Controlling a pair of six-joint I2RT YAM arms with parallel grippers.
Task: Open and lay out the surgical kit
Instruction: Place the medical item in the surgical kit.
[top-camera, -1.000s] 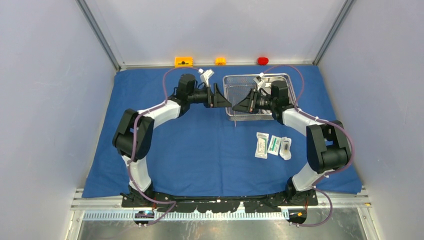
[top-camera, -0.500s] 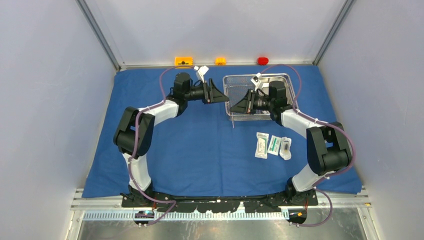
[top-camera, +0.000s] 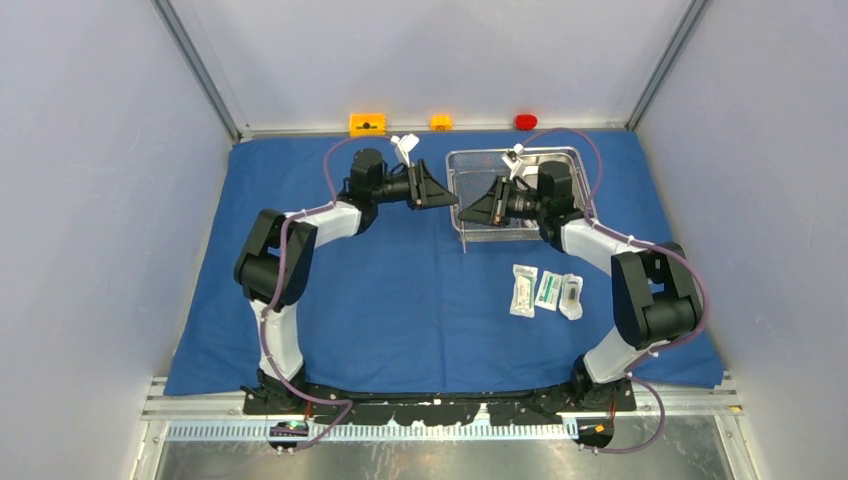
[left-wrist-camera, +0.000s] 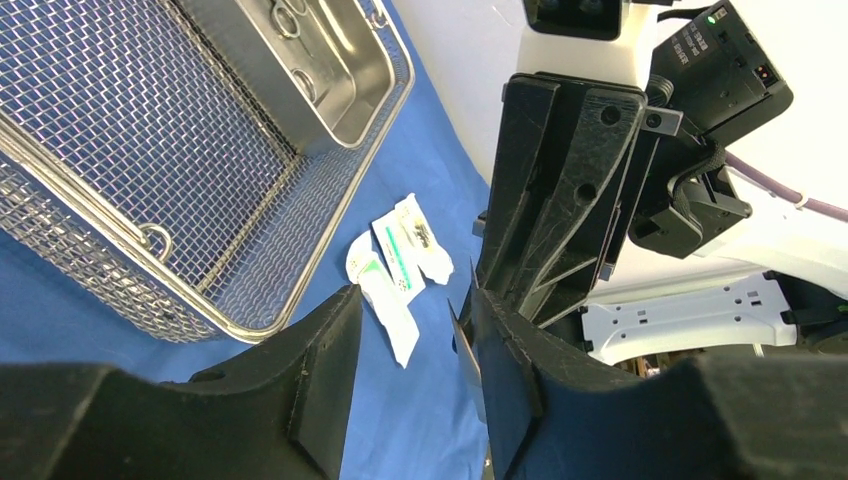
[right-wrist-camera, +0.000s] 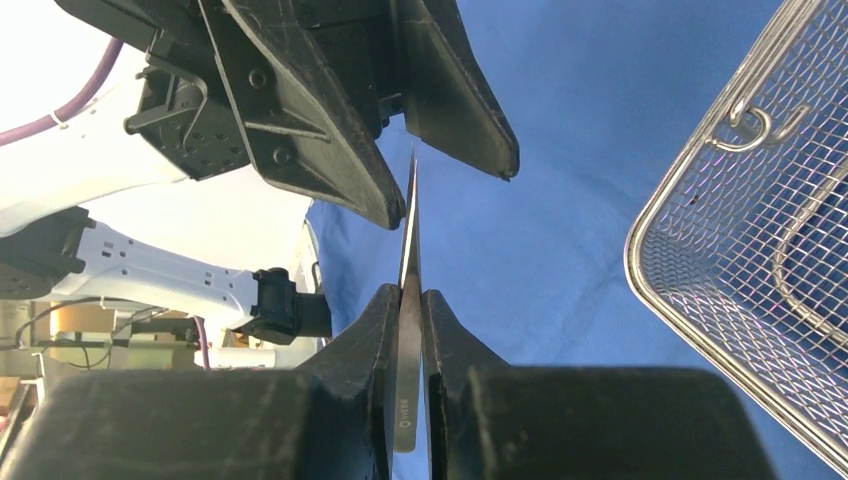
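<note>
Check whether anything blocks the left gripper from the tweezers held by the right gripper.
Nothing visible does. The tip of the tweezers sits inside the open left gripper, above bare cloth. The right gripper clamps their middle. The basket stands off to one side.

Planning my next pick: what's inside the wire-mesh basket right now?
A smaller steel tray sits at one end of the basket, with ring-handled instruments lying in it. Nothing else shows on the visible mesh floor. The tray's far part is out of frame.
</note>
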